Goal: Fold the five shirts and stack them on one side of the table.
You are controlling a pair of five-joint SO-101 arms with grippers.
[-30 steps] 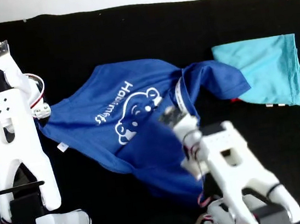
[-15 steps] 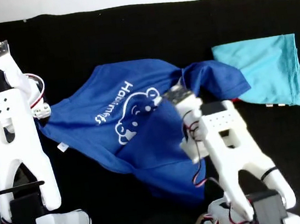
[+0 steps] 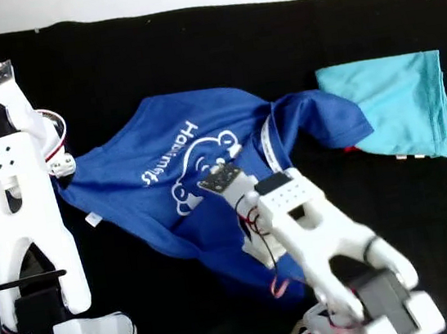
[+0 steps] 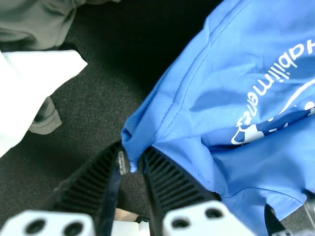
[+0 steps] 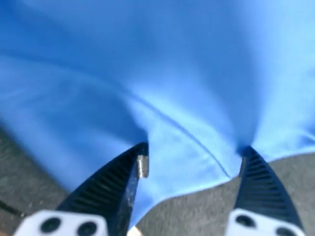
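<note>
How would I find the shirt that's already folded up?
Start at the black table, where a big blue shirt lies spread out in the middle. Just beyond its right-hand sleeve sits the folded shirt: a neat turquoise rectangle, lighter than the rumpled blue one.

The high camera is looking down over the whole table (image 3: 191, 48). Both wrist cameras are pointing, very close, at the blue shirt (image 3: 224, 109), which all views are sharing.

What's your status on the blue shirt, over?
Left gripper shut on blue shirt corner. Right gripper open over its hem. Folded teal shirt beside its sleeve.
</note>
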